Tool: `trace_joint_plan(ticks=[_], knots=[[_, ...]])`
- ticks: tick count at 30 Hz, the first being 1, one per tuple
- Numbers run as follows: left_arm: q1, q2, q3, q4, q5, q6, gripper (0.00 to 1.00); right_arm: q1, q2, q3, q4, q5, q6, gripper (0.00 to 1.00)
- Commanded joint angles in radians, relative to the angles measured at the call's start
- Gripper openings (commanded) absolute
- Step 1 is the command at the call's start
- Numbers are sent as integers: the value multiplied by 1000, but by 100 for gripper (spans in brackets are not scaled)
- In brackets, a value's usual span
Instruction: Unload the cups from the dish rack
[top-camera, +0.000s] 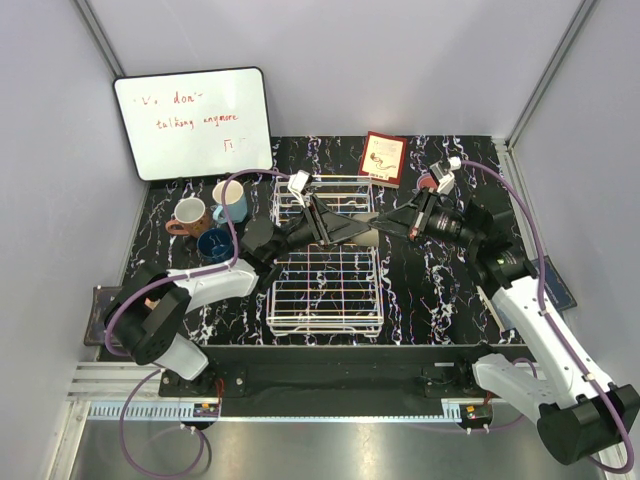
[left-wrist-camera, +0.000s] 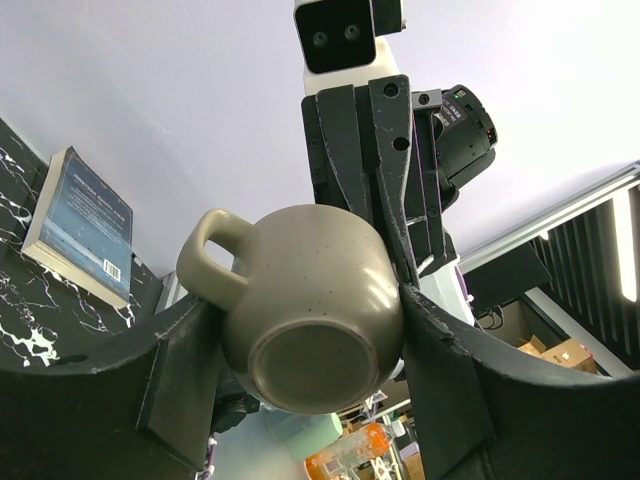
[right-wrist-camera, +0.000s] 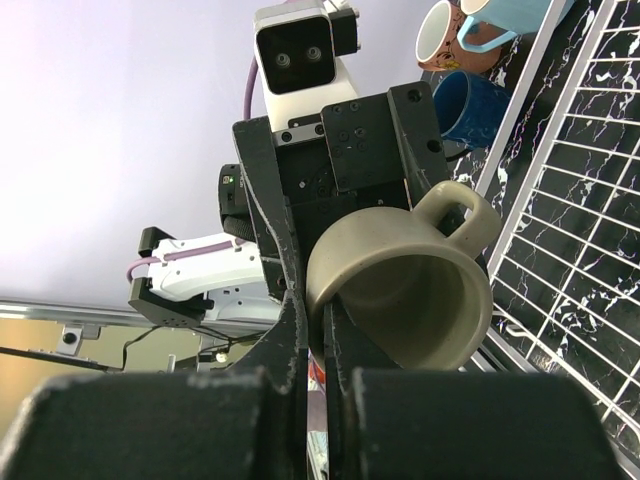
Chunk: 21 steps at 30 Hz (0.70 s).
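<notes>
A grey-beige mug (left-wrist-camera: 310, 300) hangs in the air above the table, held from both sides. My left gripper (left-wrist-camera: 310, 370) is shut on its round body, with the mug's base facing the camera. My right gripper (right-wrist-camera: 318, 325) is shut on the same mug (right-wrist-camera: 400, 290), one finger inside the mouth and one outside, pinching the rim. In the top view the two grippers (top-camera: 345, 230) (top-camera: 390, 223) meet tip to tip over the far part of the white wire dish rack (top-camera: 325, 290). A salmon cup (top-camera: 188, 215), a light blue mug (top-camera: 231, 200) and a dark blue cup (top-camera: 215, 244) stand on the table at the left.
A whiteboard (top-camera: 192, 122) with red writing leans at the back left. A red book (top-camera: 383, 157) lies at the back. A second white wire piece (top-camera: 345, 187) lies behind the grippers. A blue book (left-wrist-camera: 80, 225) lies at the table's edge.
</notes>
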Motion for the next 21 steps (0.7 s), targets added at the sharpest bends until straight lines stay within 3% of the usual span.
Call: trace_joint_plan(ticks=[1, 10, 12, 13, 15, 17, 21], knots=[[-48, -12, 37, -8, 108, 6, 0, 7, -16, -1, 63, 55, -54, 0], [-29, 6, 28, -86, 125, 14, 4, 6, -55, 17, 22, 78, -78, 0], [-25, 5, 24, -95, 128, 14, 9, 7, -63, 19, 16, 81, -82, 0], [-19, 5, 24, -100, 131, 14, 16, 7, -69, 17, 8, 86, -84, 0], [-14, 3, 16, -109, 134, 12, 45, 7, -78, 17, 2, 94, -91, 0], [-11, -1, 11, -115, 134, 12, 62, 6, -81, 23, -1, 91, -96, 0], [-11, -1, 8, -127, 137, 16, 73, 7, -80, 33, 0, 81, -107, 0]])
